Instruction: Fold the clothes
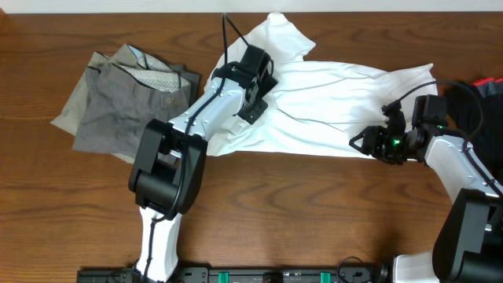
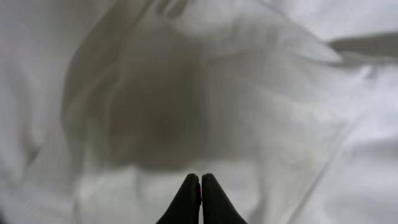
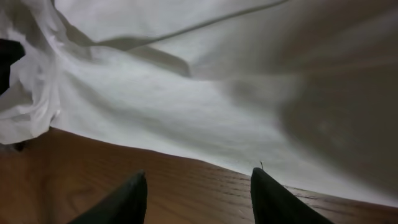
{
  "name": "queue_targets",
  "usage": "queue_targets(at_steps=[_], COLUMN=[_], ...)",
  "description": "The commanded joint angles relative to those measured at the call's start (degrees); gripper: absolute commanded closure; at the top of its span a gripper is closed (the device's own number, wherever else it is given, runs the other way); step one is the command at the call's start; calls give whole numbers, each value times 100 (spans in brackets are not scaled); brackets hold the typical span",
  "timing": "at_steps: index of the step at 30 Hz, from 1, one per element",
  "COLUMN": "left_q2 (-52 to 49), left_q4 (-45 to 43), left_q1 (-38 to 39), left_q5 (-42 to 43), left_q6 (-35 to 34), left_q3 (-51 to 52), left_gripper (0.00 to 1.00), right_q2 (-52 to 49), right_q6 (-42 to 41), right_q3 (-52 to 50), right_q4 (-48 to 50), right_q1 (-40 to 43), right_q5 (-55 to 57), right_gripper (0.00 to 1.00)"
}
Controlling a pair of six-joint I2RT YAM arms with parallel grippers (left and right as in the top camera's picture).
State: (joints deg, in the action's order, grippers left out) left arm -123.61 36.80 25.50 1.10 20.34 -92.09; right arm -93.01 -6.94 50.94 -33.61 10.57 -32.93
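The white T-shirt [image 1: 330, 102] lies crumpled and spread across the middle and right of the table, with its collar end toward the left. My left gripper [image 1: 262, 94] sits over the shirt's left part. In the left wrist view its fingertips [image 2: 200, 177] are pressed together above white folds [image 2: 186, 93], and no cloth shows between them. At the shirt's lower right hem my right gripper [image 1: 363, 143] stands open. Its fingers [image 3: 198, 180] hang apart over bare wood, just short of the hem [image 3: 205, 134]. The grey-khaki trousers [image 1: 118, 102] lie in a heap at the left.
A black garment [image 1: 477, 110] with something red [image 1: 489, 82] beside it lies at the right edge, behind my right arm. Bare wooden tabletop [image 1: 314, 204] runs along the front. The arm bases stand at the front edge.
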Motion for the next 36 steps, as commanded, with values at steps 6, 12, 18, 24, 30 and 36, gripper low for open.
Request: queue_targets(at_steps=[6, 12, 18, 24, 30, 36], left_q2=[-238, -361, -358, -197, 693, 1665], left_q4=[-962, -1714, -2317, -2155, -640, 1397], left_q1=[-481, -876, -1130, -1147, -1102, -1054], left_q5=[-55, -166, -177, -699, -817, -754], left_q6=[-48, -50, -50, -131, -647, -1530], left_q3=[374, 374, 245, -114, -280, -280], left_gripper=[94, 94, 94, 93, 70, 50], right_q2=[-44, -44, -44, -44, -44, -44], right_q6=[13, 13, 13, 13, -48, -378], right_q3=[74, 74, 74, 74, 74, 76], right_q4=[-26, -9, -50, -37, 28, 302], right_q1=[-46, -46, -46, -46, -46, -28], right_q5=[4, 39, 149, 330, 616, 614], right_gripper=[48, 48, 48, 48, 43, 36])
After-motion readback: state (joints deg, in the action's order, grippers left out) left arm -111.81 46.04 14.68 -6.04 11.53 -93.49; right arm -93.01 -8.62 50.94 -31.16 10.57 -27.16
